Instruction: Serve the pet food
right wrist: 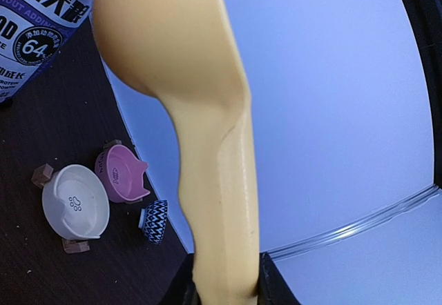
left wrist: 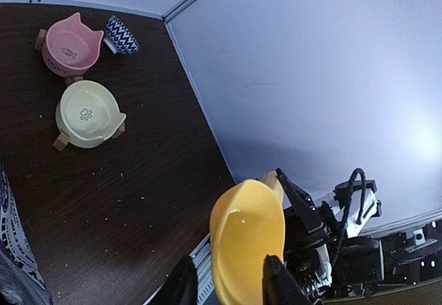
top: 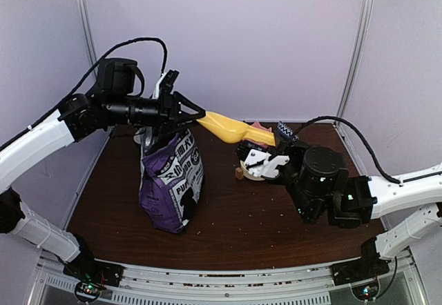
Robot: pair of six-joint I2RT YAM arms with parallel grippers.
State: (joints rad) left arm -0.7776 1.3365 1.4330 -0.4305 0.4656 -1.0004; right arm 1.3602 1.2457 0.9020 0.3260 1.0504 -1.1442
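Scoop [right wrist: 207,146] clamped in right fingers [right wrist: 271,288]; left fingers [left wrist: 185,284] flank it near purple bag [top: 171,181], grip unclear.

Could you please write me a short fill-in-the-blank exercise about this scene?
1. The scoop held by the right tool is ___ in colour.
2. The bag standing on the table is ___.
3. The bowl bearing a fish mark is ___.
Missing words: yellow, purple, pink.
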